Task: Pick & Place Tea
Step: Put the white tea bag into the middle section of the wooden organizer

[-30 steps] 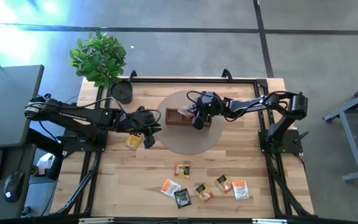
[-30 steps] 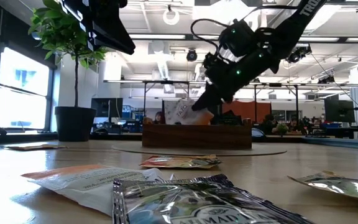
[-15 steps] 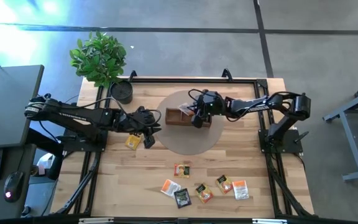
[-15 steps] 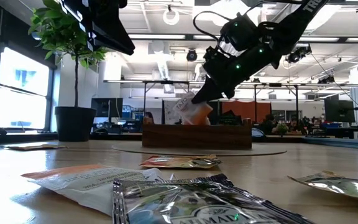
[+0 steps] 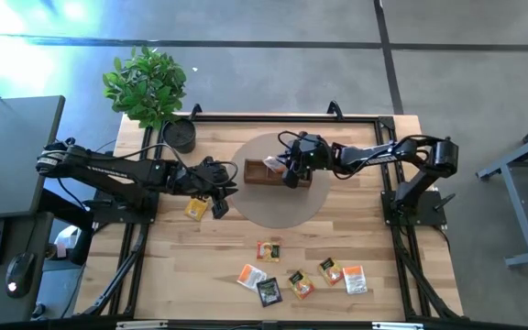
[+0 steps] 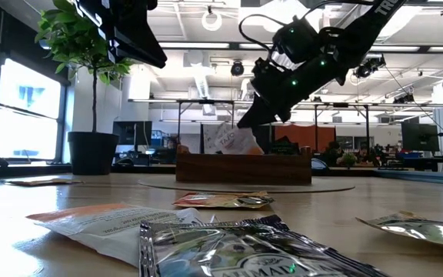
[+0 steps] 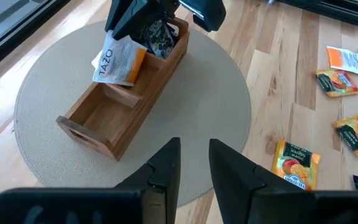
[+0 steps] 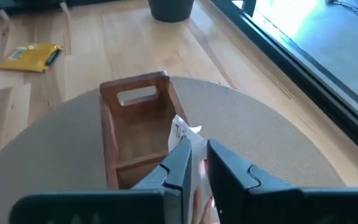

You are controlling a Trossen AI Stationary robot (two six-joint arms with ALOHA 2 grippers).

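Note:
A white-and-orange tea packet [image 7: 118, 62] stands tilted in the wooden tray [image 7: 126, 99], leaning out over its long side wall [image 7: 145, 84]. It also shows in the low view [image 6: 229, 140]. My right gripper [image 8: 199, 155] hovers right above this packet [image 8: 180, 129], a narrow gap between its fingers. A dark packet [image 7: 160, 34] sits in the tray's end compartment under it. My left gripper [image 7: 194, 155] waits open above the table to the tray's left [image 5: 218, 194], beside a yellow packet [image 5: 195, 209]. Several more packets [image 5: 301, 280] lie flat near the table's near edge. My right gripper comes slanting down from the table's right, with its fingers [image 8: 182, 158] on either side of the white-and-orange packet's upper edge [image 8: 185, 134]. I cannot tell whether they touch it. The packet's lower part rests inside the tray.
The tray [image 5: 278, 174] sits on a round grey mat [image 5: 278, 209] at the table's middle. A potted plant [image 5: 149, 87] with a black pot [image 5: 180, 136] stands at the far left corner. Bare wood lies between the mat and the near packets.
My right gripper rose a little above the tray, then stayed put. The white-and-orange packet, first up at the fingers, has sunk lower into the tray and tipped over its wall; its orange part is now behind the tray wall in the low view.

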